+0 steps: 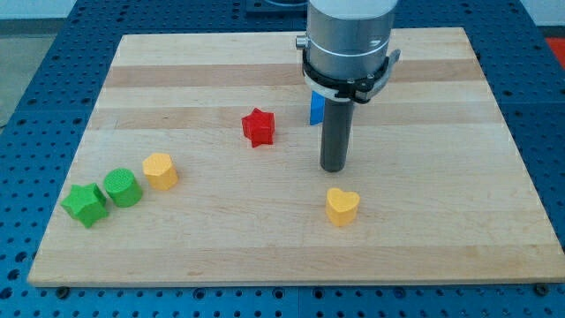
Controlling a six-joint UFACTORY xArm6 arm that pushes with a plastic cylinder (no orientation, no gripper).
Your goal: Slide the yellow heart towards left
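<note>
Yellow heart (342, 207): small rigid block, probably light, slides easily on the wooden board (177, 247). My tip (333, 168), a bare rod without jaws, stands near its 12 o'clock; push its 3 o'clock flank.

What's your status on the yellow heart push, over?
My tip down on the board, just above the yellow heart, apart from it. Heart near the view's bottom centre, not yet contacted. Leftward path open; yellow hexagon block far left.

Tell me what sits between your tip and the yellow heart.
Nothing. In the camera view, only bare board separates my tip from the yellow heart, which lies just toward the view's bottom and slightly to the view's right.
</note>
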